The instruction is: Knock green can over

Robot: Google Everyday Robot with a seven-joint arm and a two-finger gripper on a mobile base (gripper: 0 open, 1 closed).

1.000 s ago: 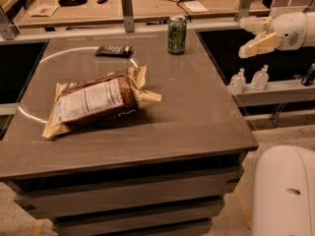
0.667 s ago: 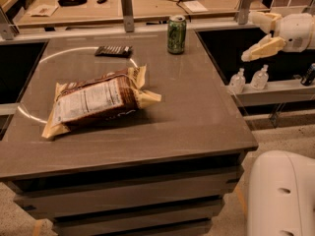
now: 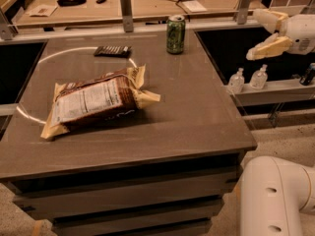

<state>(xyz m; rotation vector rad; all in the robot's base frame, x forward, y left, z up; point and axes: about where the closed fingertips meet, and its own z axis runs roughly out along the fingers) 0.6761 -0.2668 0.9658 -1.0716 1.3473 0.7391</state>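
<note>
The green can (image 3: 175, 34) stands upright near the far edge of the brown table (image 3: 197, 112), right of centre. It has pale mottled print and a silver top rim. My gripper (image 3: 257, 35) hangs in the air off the table's right side, to the right of the can and about level with it. Its two pale fingers (image 3: 268, 46) are spread apart with nothing between them. The gripper and the can are well apart.
A brown and cream snack bag (image 3: 96, 102) lies on the table's left half. A black remote-like object (image 3: 112, 50) lies at the far left of the can. Two small clear bottles (image 3: 248, 78) stand on a shelf to the right. My white arm base (image 3: 275, 195) fills the bottom right.
The gripper has risen slightly and drifted a little to the right, staying off the table's right side. The can and the bag have not moved.
</note>
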